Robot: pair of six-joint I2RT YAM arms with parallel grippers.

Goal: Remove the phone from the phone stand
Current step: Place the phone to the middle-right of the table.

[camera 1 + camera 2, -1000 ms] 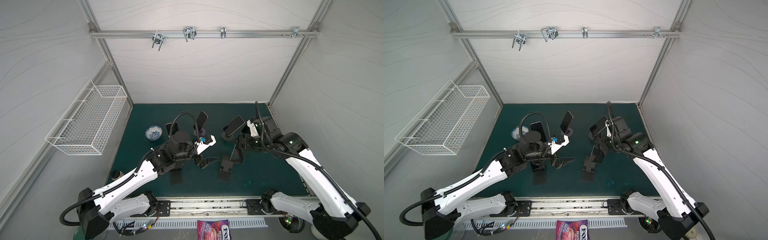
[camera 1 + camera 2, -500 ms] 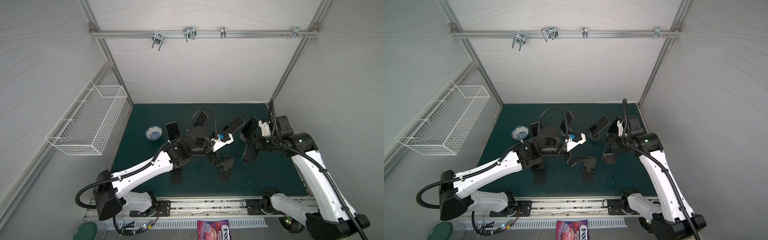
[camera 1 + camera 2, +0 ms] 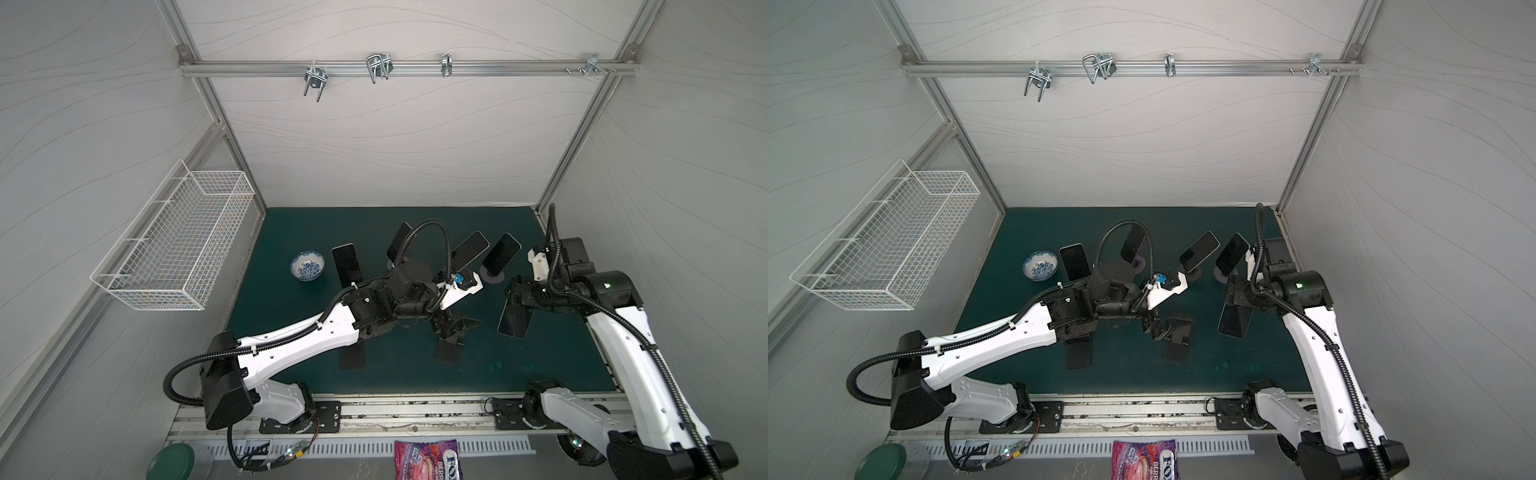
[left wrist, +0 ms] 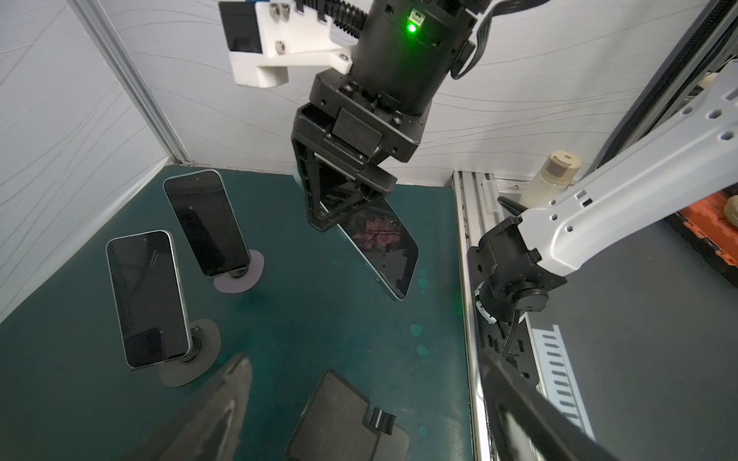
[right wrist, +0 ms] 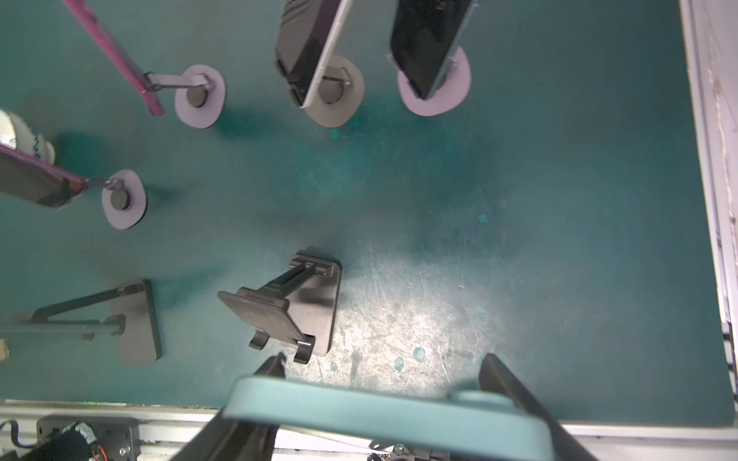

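Right end effector (image 4: 349, 205) across phone (image 4: 385, 249) side edges

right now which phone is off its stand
The teal-cased phone, clamped in the right pincer. The five other phones all rest on stands.

The right jaws hold a phone (image 3: 1234, 322) near the black stand (image 3: 1177, 351).

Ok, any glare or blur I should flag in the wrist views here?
Right wrist view: bright glare on the mat, teal phone up close is soft. Left wrist view: left tool fingers blurred; that phone's screen shows reflections.
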